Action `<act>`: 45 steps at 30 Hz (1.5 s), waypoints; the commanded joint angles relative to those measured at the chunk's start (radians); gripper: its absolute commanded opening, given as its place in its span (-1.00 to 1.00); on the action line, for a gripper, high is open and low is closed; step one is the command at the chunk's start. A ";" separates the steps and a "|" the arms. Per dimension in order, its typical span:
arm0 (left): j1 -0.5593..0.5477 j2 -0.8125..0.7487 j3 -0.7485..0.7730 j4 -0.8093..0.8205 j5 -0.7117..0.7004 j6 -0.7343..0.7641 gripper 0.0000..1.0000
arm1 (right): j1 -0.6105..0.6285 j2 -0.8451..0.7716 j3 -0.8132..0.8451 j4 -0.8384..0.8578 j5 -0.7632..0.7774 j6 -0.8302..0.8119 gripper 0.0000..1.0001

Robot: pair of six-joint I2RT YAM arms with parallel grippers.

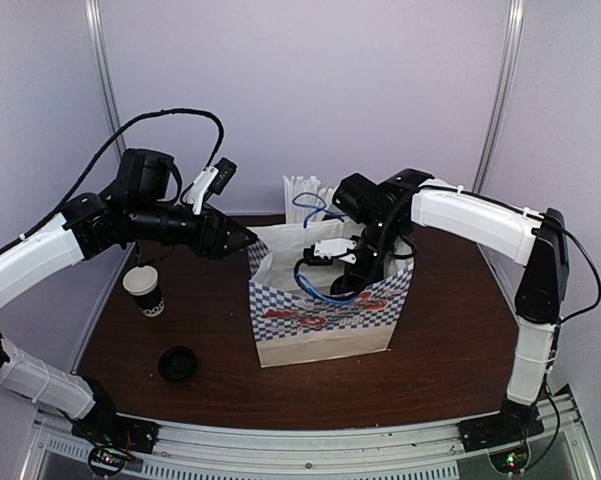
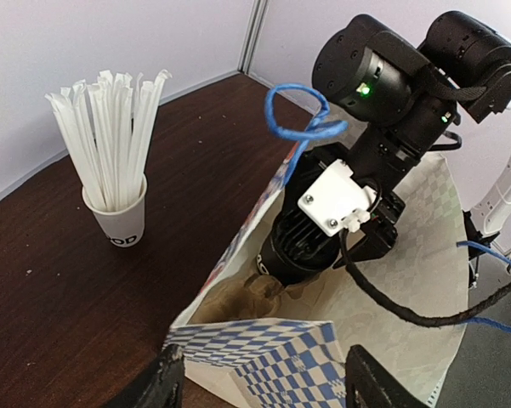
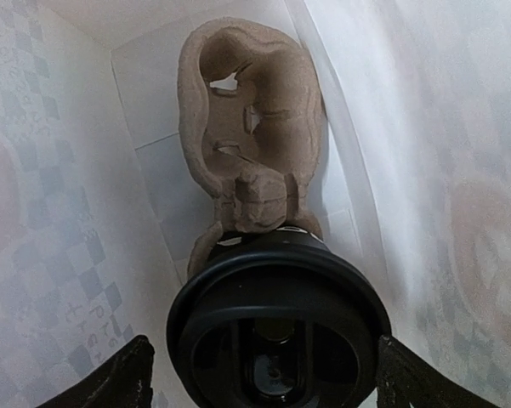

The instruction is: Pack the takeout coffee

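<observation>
Two arms engaged: both are at the paper bag (image 1: pixel 325 305), which stands upright in the middle of the counter (image 1: pixel 440 370).
Step in hand: setting the takeout coffee (image 3: pixel 276 310) down inside the bag. Judged well past halfway, with the release under way.
Right hand (image 3: pixel 262 348): down inside the bag and opening around the takeout coffee, with one finger (image 3: pixel 123 378) at each side just under the black lid.
Coffee position: inside the bag, upright, lid facing the wrist camera. Whether its base rests on the bag floor is hidden.
Pulp carrier (image 3: pixel 242 144): in the bag under and beyond the cup, lying flat on the bag floor. As far as can be seen, the cup sits in one of its sockets.
Left hand (image 2: pixel 264 364): released, fingers wide apart, with the bag's checkered rim lying between them. It is placed to steady the mouth but is not pinching it.
Lidless cup (image 1: pixel 143 290): on the counter left of the bag and apart from it. A loose black lid (image 1: pixel 177 364) lies nearer the arm bases.
Straw cup (image 2: pixel 115 212): behind the bag.
Next move, judged: finish opening the fingers, then lift straight up through the mouth.
Risk, judged: the wrist cable (image 2: pixel 391 306) may snag the rim on the way out.
</observation>
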 commanded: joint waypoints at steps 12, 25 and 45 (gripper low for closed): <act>0.002 -0.001 0.004 0.023 0.023 0.001 0.32 | 0.046 -0.063 0.144 -0.127 0.040 0.028 1.00; 0.002 0.099 0.152 0.003 0.059 0.046 0.36 | 0.048 -0.076 0.203 -0.165 0.004 0.035 1.00; -0.003 0.328 0.398 -0.092 0.084 0.082 0.31 | 0.048 -0.106 0.189 -0.145 -0.001 0.035 1.00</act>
